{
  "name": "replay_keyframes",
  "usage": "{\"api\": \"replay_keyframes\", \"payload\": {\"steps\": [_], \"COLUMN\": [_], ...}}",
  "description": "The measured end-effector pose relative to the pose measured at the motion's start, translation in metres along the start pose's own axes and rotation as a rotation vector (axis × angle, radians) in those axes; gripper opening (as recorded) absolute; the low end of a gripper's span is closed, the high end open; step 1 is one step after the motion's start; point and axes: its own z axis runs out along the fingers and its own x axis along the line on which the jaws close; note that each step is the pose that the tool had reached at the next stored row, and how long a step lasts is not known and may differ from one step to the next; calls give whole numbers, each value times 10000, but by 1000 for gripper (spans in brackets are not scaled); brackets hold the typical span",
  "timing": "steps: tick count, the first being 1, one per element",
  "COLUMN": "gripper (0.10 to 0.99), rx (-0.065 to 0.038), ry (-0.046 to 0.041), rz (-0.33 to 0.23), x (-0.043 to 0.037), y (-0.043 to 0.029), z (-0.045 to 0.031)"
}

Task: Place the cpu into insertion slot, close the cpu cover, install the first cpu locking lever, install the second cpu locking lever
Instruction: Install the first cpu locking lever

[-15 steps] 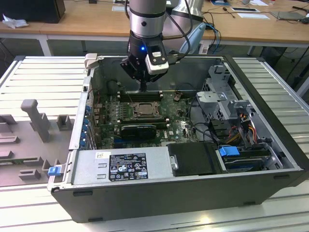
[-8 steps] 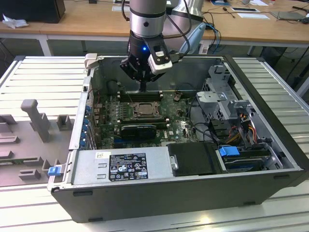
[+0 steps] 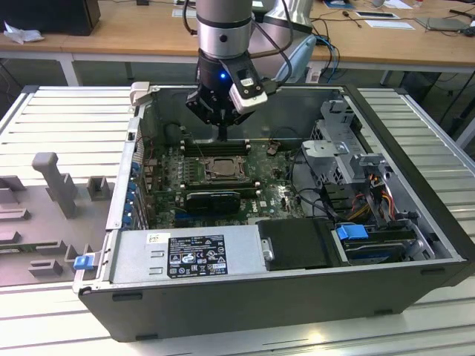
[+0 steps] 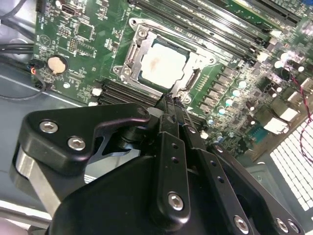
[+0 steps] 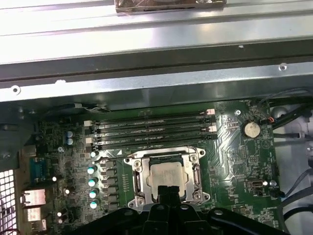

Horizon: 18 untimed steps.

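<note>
Exterior view: gripper [image 3: 223, 135] hovers above green motherboard [image 3: 273, 169], fingers pressed together, empty. Second wrist view: cpu [image 4: 164, 63] seated in insertion slot [image 4: 191, 78], cpu cover [image 4: 131, 61] flat around it.

In the exterior view, the cpu [image 3: 222, 167] lies in the insertion slot [image 3: 200, 171] inside the computer case [image 3: 282, 297]: memory slots [image 3: 215, 148] at its 12 o'clock, more memory slots at 6, drive cage [image 3: 345, 152] at 3.

Table: ribbed metal table [image 3: 74, 111] — pale slats throughout.
On it: an open computer case [image 3: 282, 297] is laid on its side.
Exterior view's left: a grey fixture block [image 3: 56, 182] is set beside the case.
</note>
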Motion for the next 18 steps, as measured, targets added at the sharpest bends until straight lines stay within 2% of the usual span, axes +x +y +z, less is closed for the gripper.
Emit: {"api": "replay_keyframes", "payload": {"steps": [7,12,15,18], "gripper": [106,106,106,106], "rx": [-16,-17,-17,-19], "ry": [-53,-57,-57,-63], "rz": [-294,-313,-317,-326], "x": [8,22,48,115], "y": [-1,-3,-5,-11], "z": [0,0,0,-3]}}
